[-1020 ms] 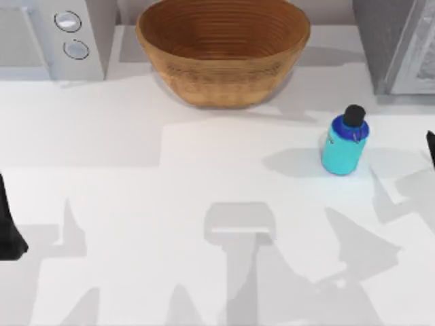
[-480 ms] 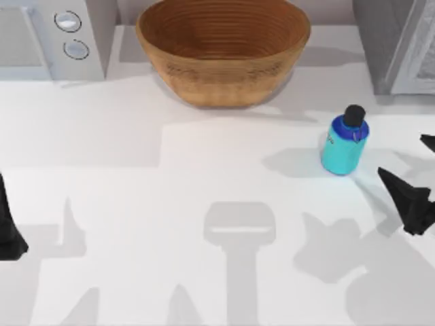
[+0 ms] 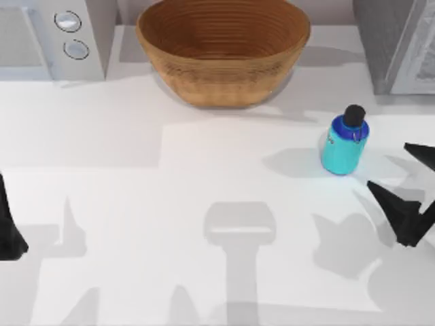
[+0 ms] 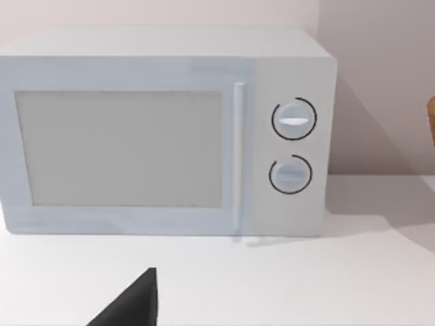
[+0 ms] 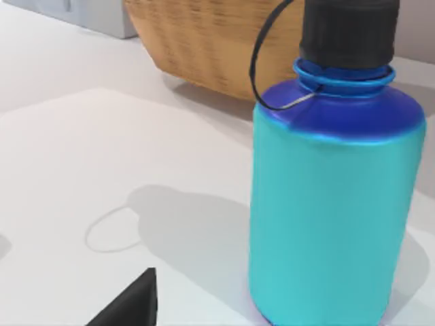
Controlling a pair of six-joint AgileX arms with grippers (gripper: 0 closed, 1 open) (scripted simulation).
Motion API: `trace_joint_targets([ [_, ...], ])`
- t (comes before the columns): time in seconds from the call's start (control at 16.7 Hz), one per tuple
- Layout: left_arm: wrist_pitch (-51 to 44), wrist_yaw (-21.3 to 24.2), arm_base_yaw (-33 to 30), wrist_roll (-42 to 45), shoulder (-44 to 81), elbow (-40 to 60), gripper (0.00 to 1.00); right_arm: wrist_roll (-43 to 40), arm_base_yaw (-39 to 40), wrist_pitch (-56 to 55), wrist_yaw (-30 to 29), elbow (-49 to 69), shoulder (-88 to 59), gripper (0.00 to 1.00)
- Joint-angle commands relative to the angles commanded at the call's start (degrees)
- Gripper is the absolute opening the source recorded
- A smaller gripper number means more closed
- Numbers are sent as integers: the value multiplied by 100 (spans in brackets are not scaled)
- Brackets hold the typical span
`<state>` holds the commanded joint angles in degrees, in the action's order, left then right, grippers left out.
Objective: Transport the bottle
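Standing upright on the counter toward its right side: the bottle, cyan body, dark blue shoulder, black cap on top — long axis vertical, base flat on the surface. Well behind it and to the left, the woven basket, apart from the bottle and untouched.

Approaching from the right edge: right end effector, two dark fingers spread wide, nothing between them. Bottle just up and to the left of it in the top view, near but not touching, with bare counter between the nearer fingertip and the cyan wall. Seen close in the right wrist view as well, bottle upright and looming, cap loop curling off one side.

Parked at the far left edge, well apart from everything: left end effector, facing the microwave; cannot tell whether open or closed.

Nearer arm by far — the right. Likely need: a level advance leftward and slightly back, fingers straddling the body below the shoulder.
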<state>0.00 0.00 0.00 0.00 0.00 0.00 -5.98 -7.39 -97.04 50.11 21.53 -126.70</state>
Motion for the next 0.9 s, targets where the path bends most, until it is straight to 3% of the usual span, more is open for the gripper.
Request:
trace_joint_targets([
  [0.3,0,0,0,0,0,0,100,15,91,60,-83,71,-10,100],
  [0.9,0,0,0,0,0,0,100,245,1413,1027,-1409,1718,-537,100],
])
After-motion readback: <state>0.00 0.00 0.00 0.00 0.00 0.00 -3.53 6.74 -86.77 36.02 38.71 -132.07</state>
